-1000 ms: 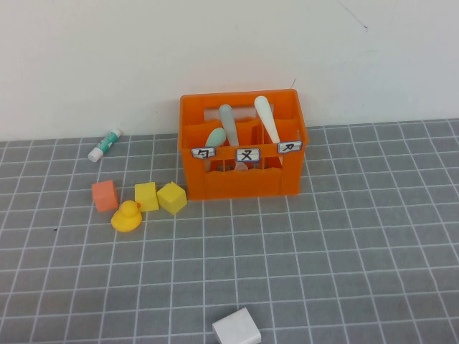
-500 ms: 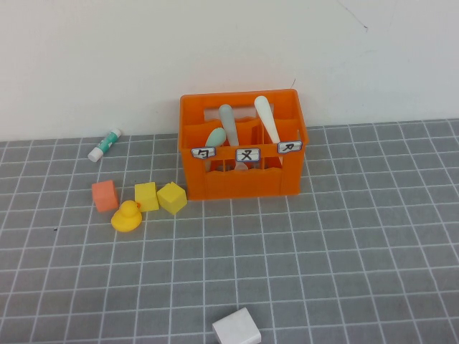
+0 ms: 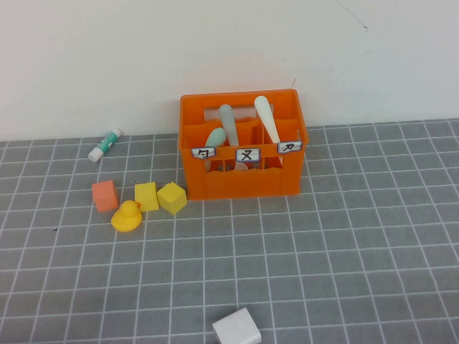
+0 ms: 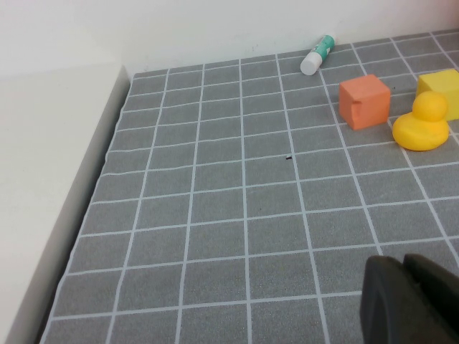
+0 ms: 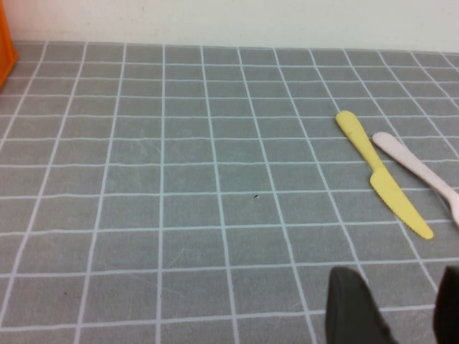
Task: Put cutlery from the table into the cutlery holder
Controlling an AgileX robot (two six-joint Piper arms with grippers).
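Note:
The orange cutlery holder [image 3: 244, 183] stands at the back of the table [image 3: 323, 251] by the wall. In it stand the mint-green spoon [image 3: 215, 137], the grey fork [image 3: 229, 123] and the cream-white knife [image 3: 265, 115]. Neither gripper shows in the high view. My left gripper [image 4: 403, 261] is shut and empty above bare tiles, well short of the toys. My right gripper [image 5: 398, 287] is open and empty. Beyond it a yellow knife [image 5: 384, 183] and a pale pinkish-white utensil [image 5: 419, 172] lie flat on the table. An edge of the holder [image 5: 6, 43] shows in the right wrist view.
Left of the holder lie a white-and-green tube [image 3: 105, 144], an orange cube [image 3: 105, 195], two yellow cubes [image 3: 146, 196] and a yellow duck [image 3: 127, 216]. A white block [image 3: 237, 328] sits at the front edge. A cream ledge [image 4: 50, 179] borders the table beside my left gripper.

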